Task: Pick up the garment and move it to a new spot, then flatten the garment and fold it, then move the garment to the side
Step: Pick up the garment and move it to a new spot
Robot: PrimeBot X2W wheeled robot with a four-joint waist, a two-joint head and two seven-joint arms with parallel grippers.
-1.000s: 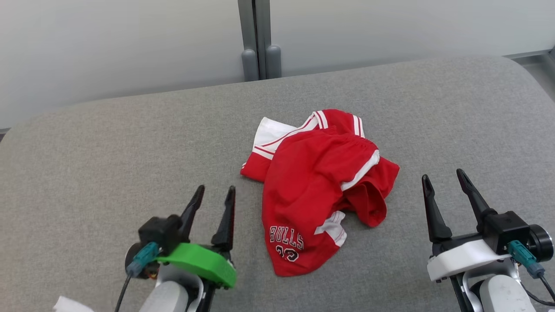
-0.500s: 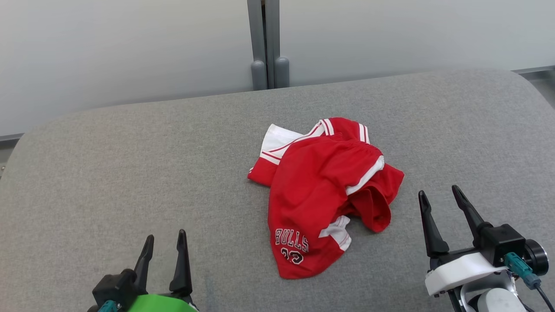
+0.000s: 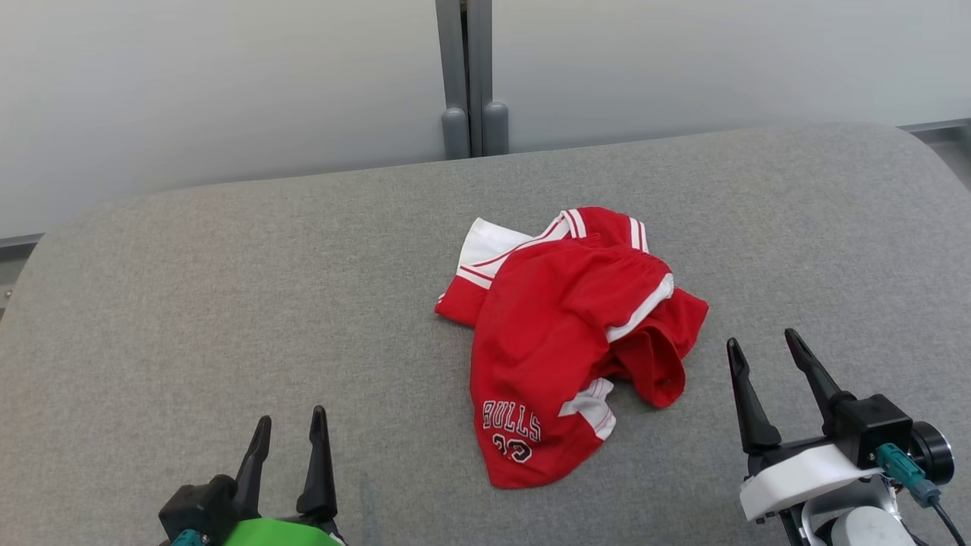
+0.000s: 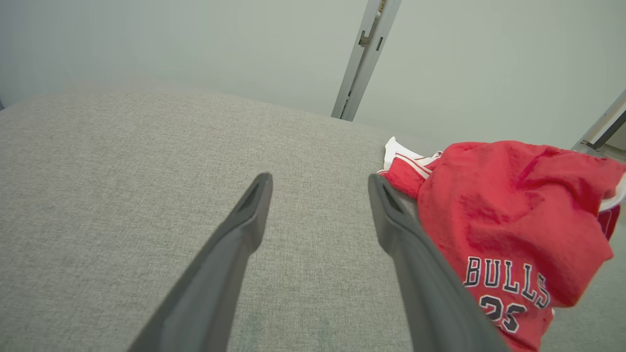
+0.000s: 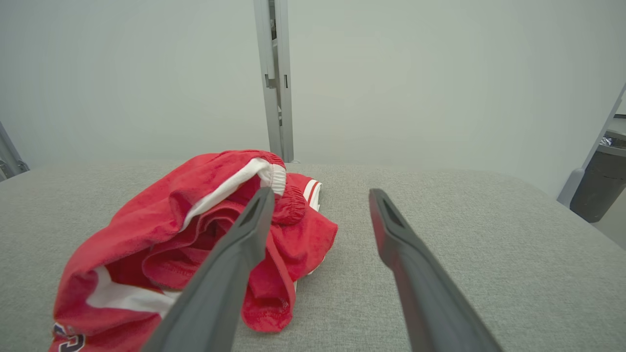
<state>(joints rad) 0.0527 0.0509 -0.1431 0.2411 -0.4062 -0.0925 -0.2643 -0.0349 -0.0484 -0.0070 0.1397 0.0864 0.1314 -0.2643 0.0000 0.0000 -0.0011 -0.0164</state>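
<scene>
Grey fabric covers the desk (image 3: 190, 303). At lower left the left gripper (image 3: 290, 415) hovers with jaws apart, holding nothing. Mid-desk lies the crumpled red garment (image 3: 561, 341), untouched. Near its right edge, the right gripper (image 3: 761, 338) has jaws apart, empty too.

place: lab or test bay | cues: pale partition panels (image 3: 227, 91), grey metal post (image 3: 466, 68), fabric-covered worktable (image 3: 227, 303)

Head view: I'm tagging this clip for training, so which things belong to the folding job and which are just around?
Job: red garment, left gripper, right gripper, grey padded surface.
Just around: grey post, pale wall panel.
</scene>
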